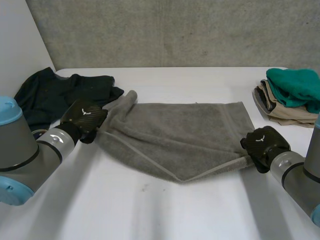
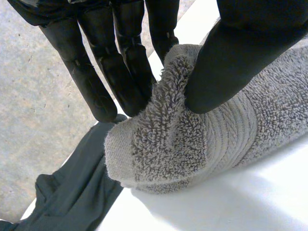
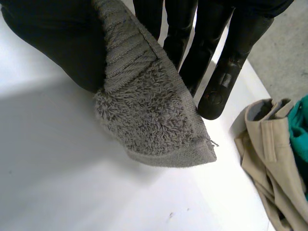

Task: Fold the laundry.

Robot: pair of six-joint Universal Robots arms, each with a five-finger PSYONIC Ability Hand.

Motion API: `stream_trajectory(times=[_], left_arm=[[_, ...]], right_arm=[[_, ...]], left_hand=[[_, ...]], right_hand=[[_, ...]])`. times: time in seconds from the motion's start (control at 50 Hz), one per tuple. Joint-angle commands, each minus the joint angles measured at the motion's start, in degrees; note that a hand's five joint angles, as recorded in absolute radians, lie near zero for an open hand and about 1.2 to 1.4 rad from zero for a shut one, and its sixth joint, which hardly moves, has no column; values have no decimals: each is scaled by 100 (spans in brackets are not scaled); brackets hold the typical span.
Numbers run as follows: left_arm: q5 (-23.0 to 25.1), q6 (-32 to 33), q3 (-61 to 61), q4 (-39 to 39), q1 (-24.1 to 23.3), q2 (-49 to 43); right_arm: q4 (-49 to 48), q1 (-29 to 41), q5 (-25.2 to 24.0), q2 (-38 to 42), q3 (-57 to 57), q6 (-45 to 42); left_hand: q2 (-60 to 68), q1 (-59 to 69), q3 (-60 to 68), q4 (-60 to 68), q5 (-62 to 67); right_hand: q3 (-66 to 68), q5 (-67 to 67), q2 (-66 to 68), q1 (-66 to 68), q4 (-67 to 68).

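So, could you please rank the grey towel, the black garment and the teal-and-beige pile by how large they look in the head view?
1. grey towel, clearly largest.
2. black garment, though the left arm hides part of it.
3. teal-and-beige pile, smallest as seen, but cut by the view's edge.

The grey towel [image 2: 192,139] is looped, fuzzy terry cloth; the table [image 1: 165,210] is smooth matt white.

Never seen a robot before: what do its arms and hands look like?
The left arm and right arm are grey cylinders with light-blue caps. The left hand and right hand are black, weave-patterned, with a small white mark and long blocky fingers.
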Motion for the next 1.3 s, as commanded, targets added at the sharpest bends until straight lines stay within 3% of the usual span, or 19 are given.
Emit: stream_trajectory(times=[0.02, 0.12, 0.18, 0.28, 0.36, 0.48, 0.62, 0.72, 0.78, 0.9, 1.0, 1.12, 1.16, 1.18, 1.2, 1.24, 1.26, 1.3], left_arm=[[-154, 6, -209, -174, 125, 55], [-594, 243, -577, -1190, 204, 765], [-638, 515, -806, -1895, 213, 1083], [-665, 1279, -1596, -3712, 248, 1969], [-603, 1492, -2072, -4305, 160, 2638], [-612, 1457, -2117, -3507, 125, 2886], [-709, 1247, -1424, -2232, 20, 1762], [-814, 438, -676, -1512, -244, 787], [-1130, 60, -202, -941, -420, 127], [-1972, -11, 764, 17, -701, -935], [-2290, 7, 1495, 493, -807, -1631], [-2291, 24, 2163, 617, -868, -2211], [-2264, -2, 2181, 669, -886, -2282], [-2247, -2, 2181, 678, -895, -2309], [-2221, 6, 2199, 722, -930, -2361], [-2194, 7, 2199, 792, -974, -2379], [-2177, 7, 2207, 827, -1009, -2379], [-2176, 7, 2216, 959, -1070, -2353]], right_arm=[[276, -127, 29, -53, 73, -121], [935, -188, -6, -483, 82, -437], [1497, -267, -15, -782, 99, -806], [2622, -548, -41, -1238, 248, -1500], [3282, -865, -59, -1520, 477, -2116], [3178, -1059, -261, -1442, 522, -2257], [2117, -953, -182, -644, -57, -2240], [1105, -936, 29, 51, -533, -2091], [482, -796, 239, 534, -883, -1994], [-337, -549, 469, 1203, -1429, -1976], [-882, -496, 451, 1774, -1939, -1967], [-1252, -356, 434, 2381, -2501, -1985], [-1313, -329, 442, 2487, -2607, -1976], [-1375, -321, 468, 2548, -2677, -1967], [-1410, -320, 477, 2575, -2704, -1958], [-1480, -312, 486, 2601, -2731, -1950], [-1585, -286, 486, 2601, -2748, -1923], [-1717, -268, 486, 2567, -2748, -1871]], left_hand=[[1145, 1408, 1195, 1123, 1412], [1145, 1408, 1195, 1123, 1412], [1145, 1408, 1195, 1123, 1412], [1145, 1408, 1195, 1123, 1412], [1145, 1408, 1195, 1123, 1412], [1145, 1408, 1195, 1123, 1412], [1145, 1408, 1195, 1123, 1412], [1145, 1408, 1195, 1123, 1412], [1145, 1408, 1195, 1123, 1412], [1145, 1408, 1195, 1123, 1412], [1145, 1408, 1195, 1123, 1412], [1145, 1408, 1195, 1123, 1412], [1145, 1408, 1195, 1123, 1412], [1145, 1408, 1195, 1123, 1412], [-1801, -1538, -1751, -1822, -1533], [-4844, -4581, -4794, -4865, -4576], [-5855, -5592, -5805, -5877, -5588], [-5855, -5592, -5805, -5877, -5588]], right_hand=[[1225, 1260, 1258, 2331, 1192], [1225, 1260, 1258, 2331, 1192], [1225, 1260, 1258, 2331, 1192], [1225, 1260, 1258, 2331, 1192], [1225, 1260, 1258, 2331, 1192], [1225, 1260, 1258, 2331, 1192], [1225, 1260, 1258, 2331, 1192], [1225, 1260, 1258, 2331, 1192], [1225, 1260, 1258, 2331, 1192], [1225, 1260, 1258, 2331, 1192], [1225, 1260, 1258, 2331, 1192], [1164, 1199, 1198, 2271, 1132], [-374, -339, -341, 732, -407], [-3182, -3147, -3148, -2075, -3214], [-4459, -4424, -4425, -3352, -4491], [-5775, -5740, -5742, -4669, -5808], [-5775, -5740, -5742, -4669, -5808], [-5775, -5740, -5742, -4669, -5808]])
